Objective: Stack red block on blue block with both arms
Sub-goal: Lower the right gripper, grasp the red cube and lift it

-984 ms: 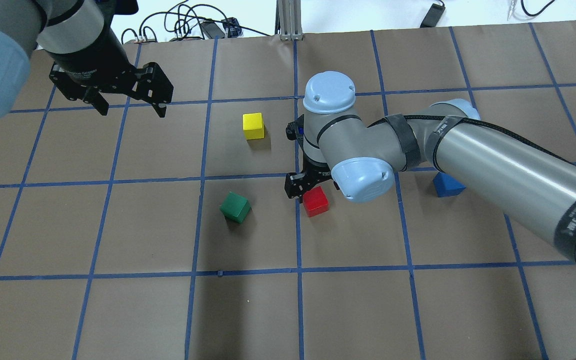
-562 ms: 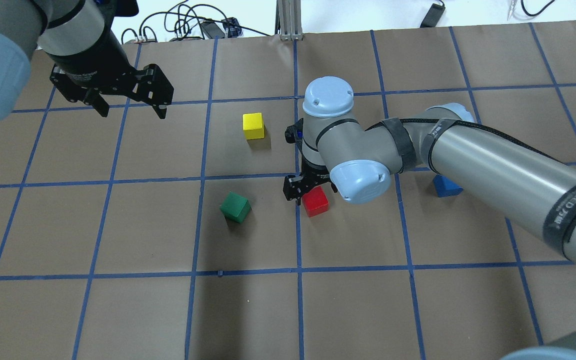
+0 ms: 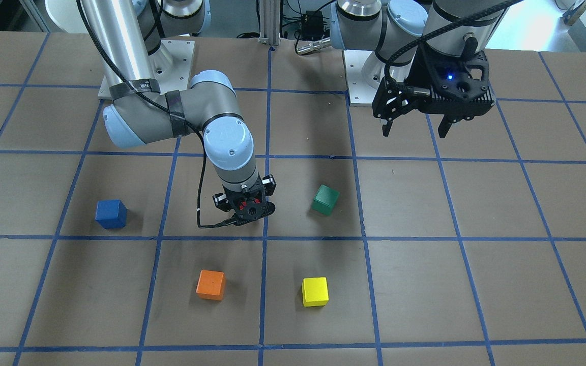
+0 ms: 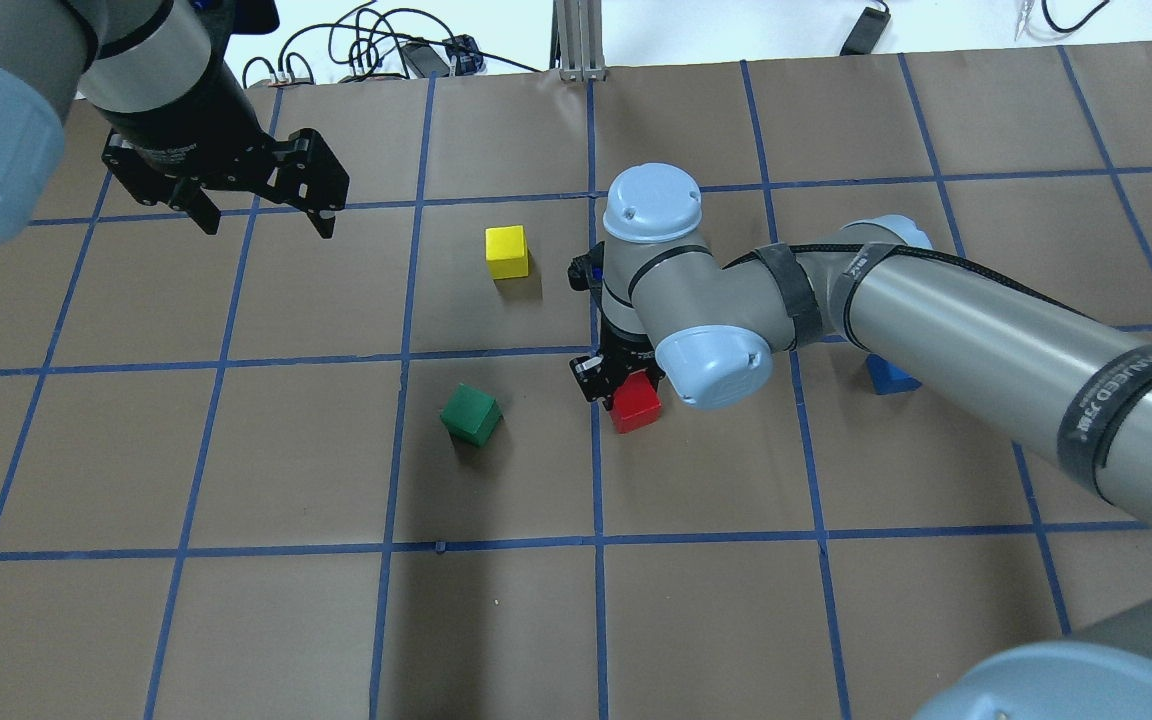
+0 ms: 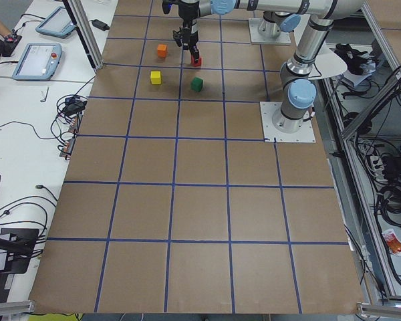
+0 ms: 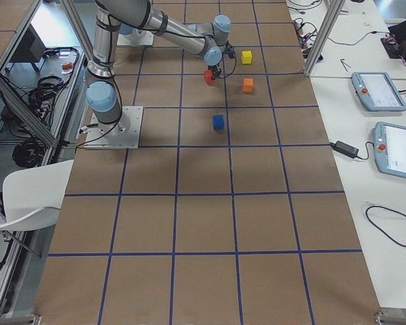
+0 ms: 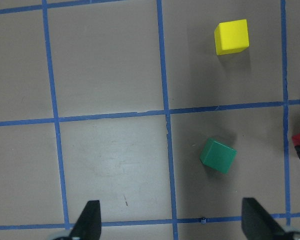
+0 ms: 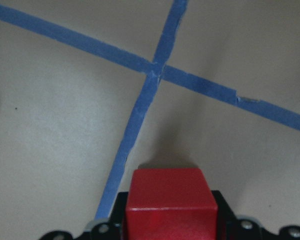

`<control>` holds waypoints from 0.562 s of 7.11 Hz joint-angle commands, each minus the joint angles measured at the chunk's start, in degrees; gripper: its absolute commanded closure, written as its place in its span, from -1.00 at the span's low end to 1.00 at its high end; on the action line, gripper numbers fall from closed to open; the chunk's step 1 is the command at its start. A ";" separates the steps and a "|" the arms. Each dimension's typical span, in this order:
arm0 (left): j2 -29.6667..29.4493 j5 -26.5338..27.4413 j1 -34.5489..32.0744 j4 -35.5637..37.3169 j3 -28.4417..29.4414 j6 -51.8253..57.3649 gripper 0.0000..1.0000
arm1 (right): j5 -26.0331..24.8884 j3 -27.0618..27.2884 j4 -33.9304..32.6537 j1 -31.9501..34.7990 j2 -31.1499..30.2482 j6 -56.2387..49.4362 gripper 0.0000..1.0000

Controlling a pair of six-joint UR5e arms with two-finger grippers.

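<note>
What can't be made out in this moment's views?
Overhead: the orange block hidden behind the right arm; the blue block mostly covered by it.
Front view: the red block nearly hidden under the right claw.
Right wrist view: bottom edge cuts the red block; lifted or resting unclear.

I count five blocks (one per colour): red block (image 4: 638, 412), blue block (image 3: 110, 213), green (image 3: 325, 200), yellow (image 3: 315, 291), orange (image 3: 210, 284). Two arms: left arm (image 3: 468, 15), right arm (image 3: 120, 40). Two grippers: left gripper (image 3: 415, 133), right gripper (image 3: 245, 207).
</note>
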 commanded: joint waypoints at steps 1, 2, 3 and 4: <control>0.01 0.03 -0.01 0.01 0.05 0.00 -1.00 | -0.12 -0.48 0.29 -0.09 -0.53 0.05 1.00; 0.01 0.03 -0.01 0.01 0.13 0.00 -1.00 | -0.12 -1.00 0.64 -0.78 -2.19 0.05 1.00; 0.01 0.03 -0.01 0.01 0.13 0.00 -1.00 | -0.90 -3.10 3.69 -1.23 -4.29 0.05 1.00; 0.01 0.03 -0.01 0.01 0.13 0.00 -1.00 | -1.35 -7.38 9.37 -2.88 -5.45 0.05 1.00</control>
